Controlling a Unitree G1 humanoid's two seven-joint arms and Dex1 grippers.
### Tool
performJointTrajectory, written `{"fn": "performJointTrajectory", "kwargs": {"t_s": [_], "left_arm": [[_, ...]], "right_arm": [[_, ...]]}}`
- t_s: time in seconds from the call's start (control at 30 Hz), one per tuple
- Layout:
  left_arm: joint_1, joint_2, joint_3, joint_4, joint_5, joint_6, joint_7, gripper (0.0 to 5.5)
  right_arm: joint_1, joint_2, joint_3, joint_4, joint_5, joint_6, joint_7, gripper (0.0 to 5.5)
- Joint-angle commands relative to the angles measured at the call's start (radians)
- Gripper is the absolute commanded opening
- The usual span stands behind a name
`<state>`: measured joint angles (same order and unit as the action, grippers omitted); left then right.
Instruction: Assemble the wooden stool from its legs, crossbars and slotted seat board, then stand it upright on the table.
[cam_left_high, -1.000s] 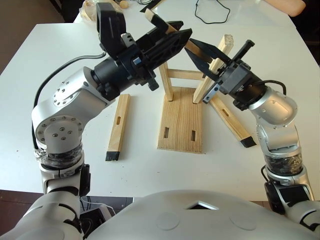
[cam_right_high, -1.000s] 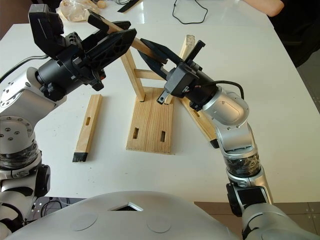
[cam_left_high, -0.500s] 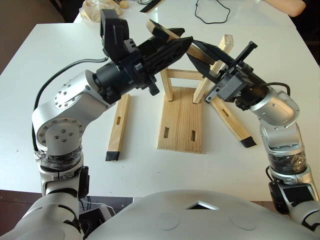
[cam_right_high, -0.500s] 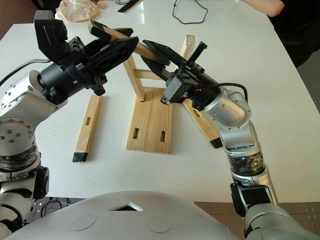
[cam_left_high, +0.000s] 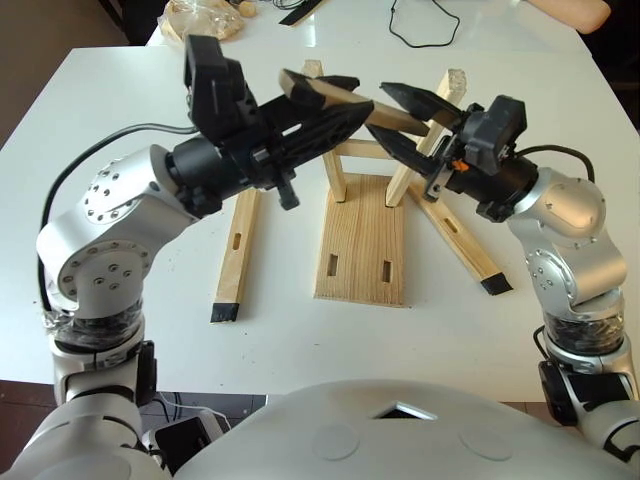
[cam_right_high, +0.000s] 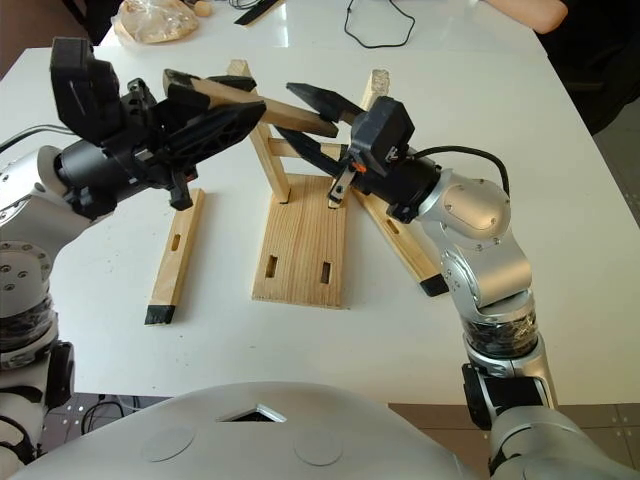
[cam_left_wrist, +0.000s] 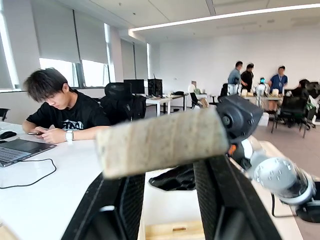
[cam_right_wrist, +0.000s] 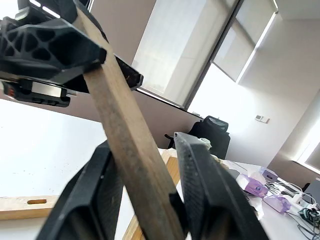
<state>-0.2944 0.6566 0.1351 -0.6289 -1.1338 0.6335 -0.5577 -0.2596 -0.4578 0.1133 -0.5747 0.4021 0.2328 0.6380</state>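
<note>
A wooden bar (cam_left_high: 365, 108) hangs in the air above the table, nearly level. My left gripper (cam_left_high: 340, 100) is shut on its left half; its end (cam_left_wrist: 160, 142) lies across the black fingers (cam_left_wrist: 220, 200). My right gripper (cam_left_high: 392, 116) is open, one finger above and one below the bar's right end (cam_right_wrist: 135, 150). Below lies the slotted seat board (cam_left_high: 360, 245), with two legs and a crossbar (cam_left_high: 372, 150) standing in its far end. One loose slotted leg (cam_left_high: 238, 250) lies left of the board, another (cam_left_high: 462, 240) right of it.
A crinkled bag (cam_left_high: 205, 15), a black cable (cam_left_high: 425, 25) and a dark strip (cam_left_high: 300, 10) lie at the table's far edge. The white table (cam_left_high: 120, 110) has bare room at the far left and along the near edge.
My left gripper has drawn back to the left and tipped the bar flatter. My right gripper has turned, so its fingers now straddle the bar's right end.
</note>
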Motion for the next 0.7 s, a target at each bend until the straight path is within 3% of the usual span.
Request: {"fn": "performJointTrajectory", "kwargs": {"t_s": [0.03, 0.27, 0.43, 0.57, 0.7], "left_arm": [[0.124, 0.162, 0.113, 0.069, 0.094, 0.040, -0.094, 1.28], [0.138, 0.265, 0.185, 0.161, 0.166, 0.006, -0.257, 1.28], [0.247, 0.430, 0.270, 0.315, 0.314, -0.103, -0.588, 1.28], [0.292, 0.537, 0.238, 0.514, 0.496, -0.307, -0.831, 1.28], [0.290, 0.543, 0.153, 0.644, 0.674, -0.551, -0.931, 1.28]], "right_arm": [[-0.002, -0.001, -0.180, -0.023, 0.069, 0.008, -0.080, 1.63], [0.018, -0.005, -0.223, -0.024, 0.071, 0.025, -0.121, 1.63], [0.076, -0.016, -0.254, -0.066, 0.054, 0.033, -0.154, 1.63], [0.101, -0.016, -0.292, -0.097, 0.065, 0.043, -0.194, 1.63], [0.084, -0.012, -0.319, -0.077, 0.085, 0.053, -0.216, 1.63]]}}
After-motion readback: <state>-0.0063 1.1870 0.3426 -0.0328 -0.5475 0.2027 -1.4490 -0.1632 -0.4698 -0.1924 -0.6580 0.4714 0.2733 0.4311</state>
